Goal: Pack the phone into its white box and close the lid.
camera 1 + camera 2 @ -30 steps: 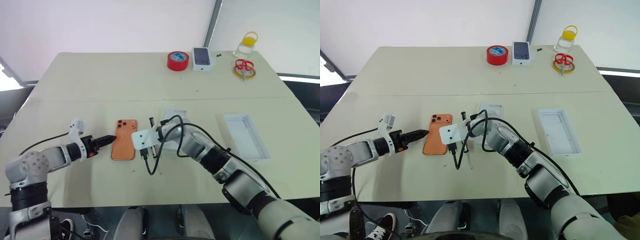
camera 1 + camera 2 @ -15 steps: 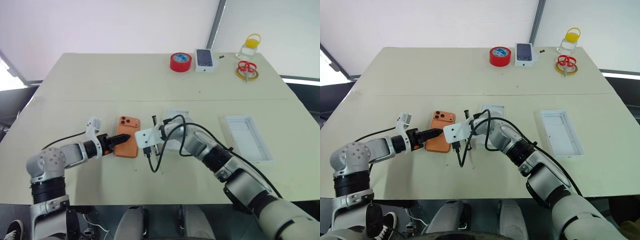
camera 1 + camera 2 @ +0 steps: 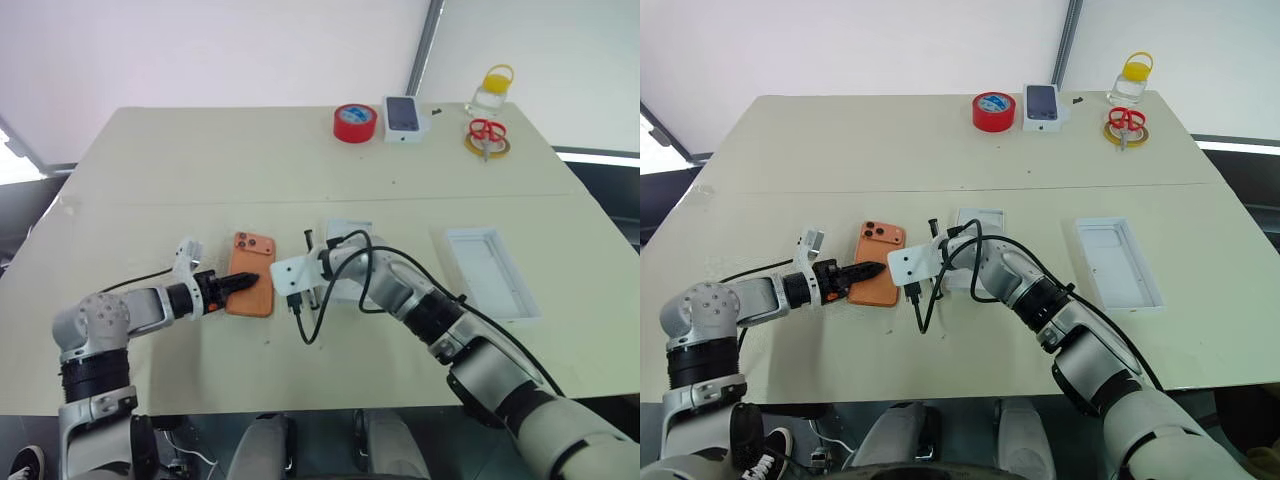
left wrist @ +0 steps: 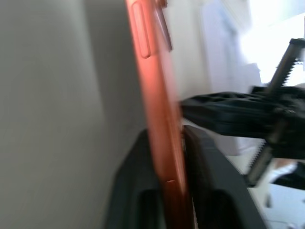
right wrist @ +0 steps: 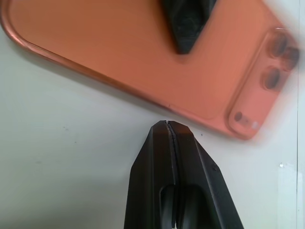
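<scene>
Overhead, white tent walls enclose the beige table.

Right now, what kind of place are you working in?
Probably a test or workshop bench, not a home: one big plain table against a blank wall, with tape, scissors and a phone.
</scene>
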`<state>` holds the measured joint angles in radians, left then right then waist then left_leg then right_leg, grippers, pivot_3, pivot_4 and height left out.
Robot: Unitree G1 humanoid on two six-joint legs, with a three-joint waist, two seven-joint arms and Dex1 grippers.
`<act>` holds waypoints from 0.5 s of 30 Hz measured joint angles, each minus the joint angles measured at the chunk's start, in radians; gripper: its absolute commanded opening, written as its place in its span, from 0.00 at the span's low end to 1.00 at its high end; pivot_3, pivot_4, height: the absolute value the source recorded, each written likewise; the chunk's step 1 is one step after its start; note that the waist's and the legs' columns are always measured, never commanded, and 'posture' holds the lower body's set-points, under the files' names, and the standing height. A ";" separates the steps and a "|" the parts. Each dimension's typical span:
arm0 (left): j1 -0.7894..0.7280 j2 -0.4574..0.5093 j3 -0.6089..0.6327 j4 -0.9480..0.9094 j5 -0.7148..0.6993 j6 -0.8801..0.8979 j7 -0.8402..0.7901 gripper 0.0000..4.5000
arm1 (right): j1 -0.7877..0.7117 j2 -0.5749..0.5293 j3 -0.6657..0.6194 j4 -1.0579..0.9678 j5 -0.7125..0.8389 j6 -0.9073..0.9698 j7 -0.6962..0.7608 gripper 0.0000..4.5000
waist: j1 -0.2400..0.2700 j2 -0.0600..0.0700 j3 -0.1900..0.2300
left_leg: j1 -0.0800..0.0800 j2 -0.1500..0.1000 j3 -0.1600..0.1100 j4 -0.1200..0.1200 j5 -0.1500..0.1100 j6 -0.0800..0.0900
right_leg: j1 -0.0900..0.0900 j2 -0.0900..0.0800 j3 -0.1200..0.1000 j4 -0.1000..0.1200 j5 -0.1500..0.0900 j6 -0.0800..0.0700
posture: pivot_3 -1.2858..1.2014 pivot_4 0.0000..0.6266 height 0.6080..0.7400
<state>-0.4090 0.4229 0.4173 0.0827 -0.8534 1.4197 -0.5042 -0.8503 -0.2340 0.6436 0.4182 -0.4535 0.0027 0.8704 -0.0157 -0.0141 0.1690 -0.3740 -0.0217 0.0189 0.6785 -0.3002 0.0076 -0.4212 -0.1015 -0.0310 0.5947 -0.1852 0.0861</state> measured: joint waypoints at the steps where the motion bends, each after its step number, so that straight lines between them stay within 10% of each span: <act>1: 0.002 0.000 0.003 0.007 0.000 0.005 0.005 0.14 | 0.000 0.000 -0.001 0.000 0.000 0.000 0.000 0.00 | -0.001 0.000 0.000 | 0.000 0.000 0.000 0.000 0.000 0.000 | -0.001 0.000 0.000 0.000 0.000 0.000 | 0.52 0.24 1.00; 15: 0.026 -0.046 0.083 0.032 -0.053 0.007 0.017 0.00 | 0.009 0.013 -0.070 -0.002 0.047 0.023 -0.027 0.00 | 0.000 -0.001 0.001 | -0.002 0.000 0.000 -0.002 0.000 -0.001 | -0.004 -0.001 0.000 0.000 0.000 0.000 | 0.52 0.24 1.00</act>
<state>-0.3831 0.3772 0.5005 0.1143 -0.9063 1.4267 -0.4877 -0.8410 -0.2212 0.5737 0.4160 -0.4065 0.0257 0.8435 -0.0161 -0.0148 0.1700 -0.3761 -0.0213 0.0190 0.6766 -0.3000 0.0070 -0.4251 -0.1020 -0.0310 0.5947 -0.1855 0.0856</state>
